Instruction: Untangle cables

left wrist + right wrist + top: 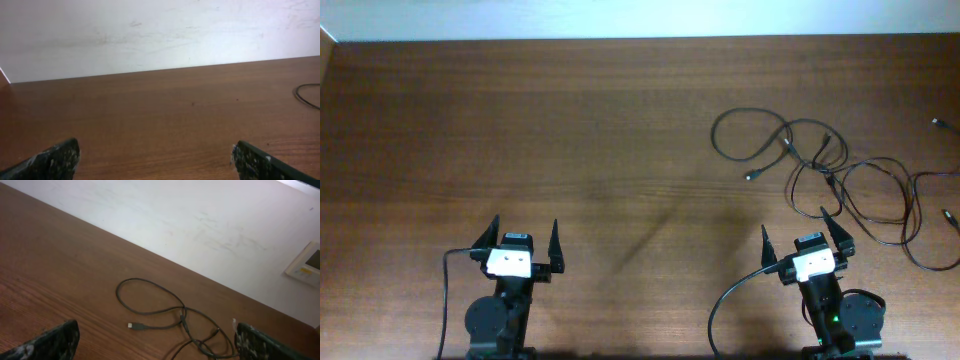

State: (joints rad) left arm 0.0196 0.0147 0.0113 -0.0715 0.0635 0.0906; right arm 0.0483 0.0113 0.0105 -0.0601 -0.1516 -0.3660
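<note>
Cables (832,180) sprawl in loose, overlapping loops across the far right of the wooden bench (570,120), several strands crossing in a small snarl near the middle of the spread, with plug ends lying free around it. Both arms sit at the near edge. The left pincer (525,224) and the right pincer (800,230) each stand with jaws wide apart, holding nothing.

From the right wrist view the nearest loop and the crossing strands (182,320) lie just ahead, between the two fingers. The left wrist view catches only a sliver of cord (302,97) at its right edge, so that arm is well apart from the work.

The chief risk looks to be a pull on the wrong strand, which would draw the crossings tight instead of freeing them. The cords are thin and lie flat on the wood, so a closing pincer may skid over one or pinch two at once. A drag to the right could carry the strands out of the overhead view, where they already run.

Only bare wood lies between the left pincer and the cables. A pale wall (200,225) backs the bench, bearing a small beige panel (305,266).
</note>
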